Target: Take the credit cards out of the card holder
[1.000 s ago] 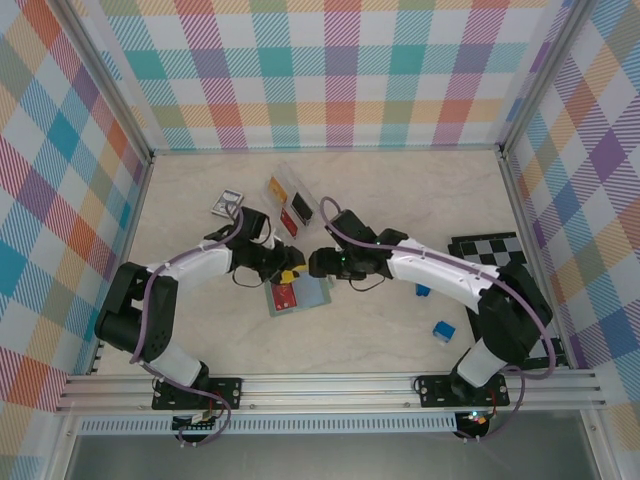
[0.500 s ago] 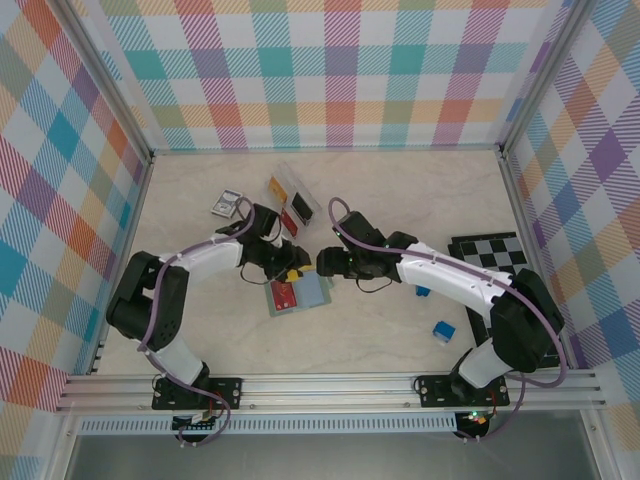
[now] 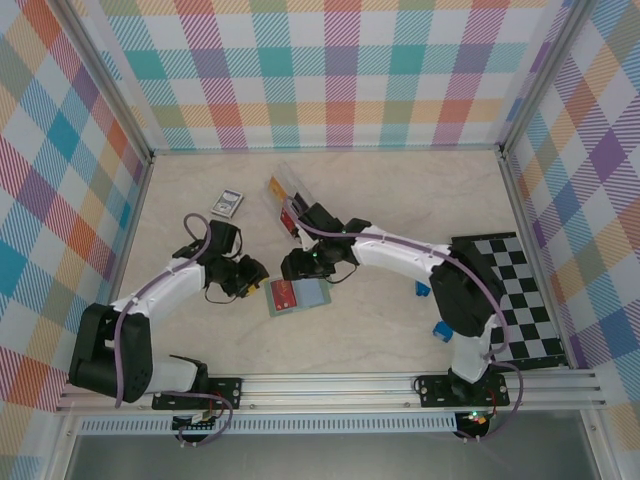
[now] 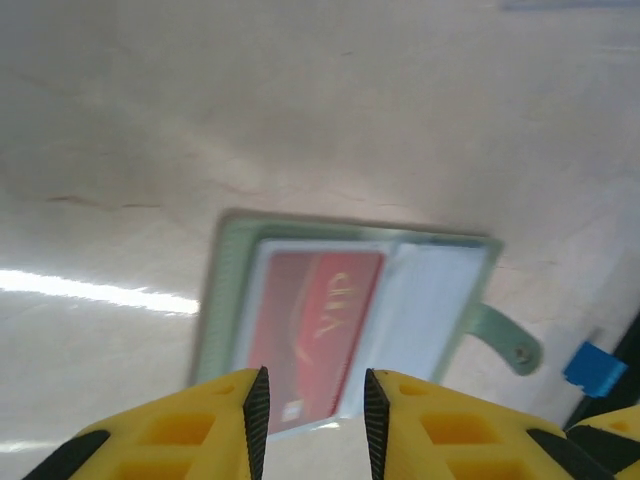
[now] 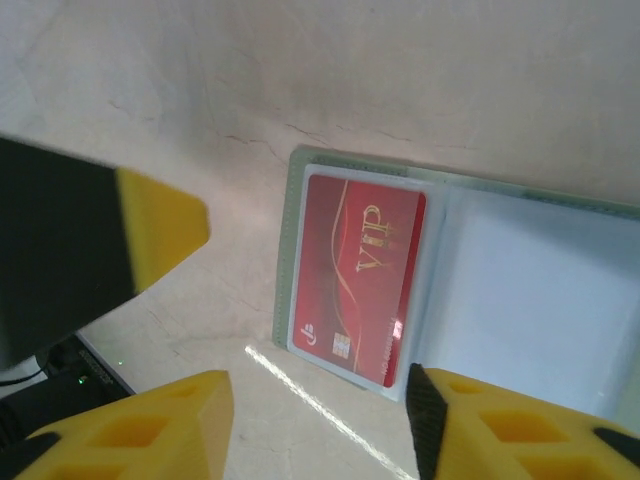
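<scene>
Clearly "VIP" on red card, card holder open, left gripper, right gripper, jaws spread, empty

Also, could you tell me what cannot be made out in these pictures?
- Card holder right pocket: right wrist view, cut off by the frame edge; contents unclear.
- Red card small print: left wrist view, blurred.
- Clear tray: top view, right arm covers its near end.

— Where do we find the card holder?
— Just below centre of the top view, lying open and flat: sage-green border, pale inside.
— And cards?
— We see one red card, marked VIP, on its left half.
</scene>
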Robot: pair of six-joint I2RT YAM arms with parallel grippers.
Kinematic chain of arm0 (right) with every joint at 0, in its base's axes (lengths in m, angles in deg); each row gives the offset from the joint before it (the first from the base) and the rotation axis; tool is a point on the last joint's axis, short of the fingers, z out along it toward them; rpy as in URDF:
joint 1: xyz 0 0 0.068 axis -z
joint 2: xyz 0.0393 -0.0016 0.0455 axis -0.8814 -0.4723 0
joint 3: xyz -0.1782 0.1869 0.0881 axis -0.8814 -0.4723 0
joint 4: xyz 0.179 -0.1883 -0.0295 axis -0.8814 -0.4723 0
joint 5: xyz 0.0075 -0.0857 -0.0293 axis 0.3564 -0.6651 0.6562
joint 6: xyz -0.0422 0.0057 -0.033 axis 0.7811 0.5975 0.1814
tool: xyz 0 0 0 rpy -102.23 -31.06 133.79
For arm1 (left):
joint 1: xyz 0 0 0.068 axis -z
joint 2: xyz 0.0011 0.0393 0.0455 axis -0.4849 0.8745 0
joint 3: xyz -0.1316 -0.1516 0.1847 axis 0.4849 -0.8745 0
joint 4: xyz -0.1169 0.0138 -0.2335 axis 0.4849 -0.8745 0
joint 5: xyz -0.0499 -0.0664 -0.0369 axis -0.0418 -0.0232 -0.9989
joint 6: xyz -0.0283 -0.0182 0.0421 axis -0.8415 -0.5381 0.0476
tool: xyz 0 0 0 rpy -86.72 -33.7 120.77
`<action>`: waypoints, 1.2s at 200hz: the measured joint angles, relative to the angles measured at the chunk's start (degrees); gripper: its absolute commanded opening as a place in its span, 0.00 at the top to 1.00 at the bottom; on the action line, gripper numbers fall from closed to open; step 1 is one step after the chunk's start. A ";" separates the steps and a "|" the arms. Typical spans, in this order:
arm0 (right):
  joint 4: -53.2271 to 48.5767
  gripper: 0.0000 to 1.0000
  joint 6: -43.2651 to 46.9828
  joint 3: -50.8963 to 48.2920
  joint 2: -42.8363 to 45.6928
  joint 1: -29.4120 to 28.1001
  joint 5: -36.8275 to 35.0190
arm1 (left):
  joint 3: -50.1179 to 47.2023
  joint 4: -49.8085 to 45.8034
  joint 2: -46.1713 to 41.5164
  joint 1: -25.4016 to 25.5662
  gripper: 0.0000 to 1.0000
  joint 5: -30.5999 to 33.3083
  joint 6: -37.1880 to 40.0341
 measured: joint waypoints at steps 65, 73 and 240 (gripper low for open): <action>-3.13 0.75 -1.86 6.49 -8.57 0.00 -1.16 | -1.20 -0.22 -0.13 -0.04 0.70 -1.05 1.05; -3.48 0.76 -2.10 6.73 -9.09 0.00 -1.44 | -1.20 0.37 0.35 -0.04 0.71 -1.57 1.03; -3.89 0.84 -4.31 8.00 -12.85 0.00 0.00 | -1.20 7.06 8.92 0.50 0.78 -5.99 -0.33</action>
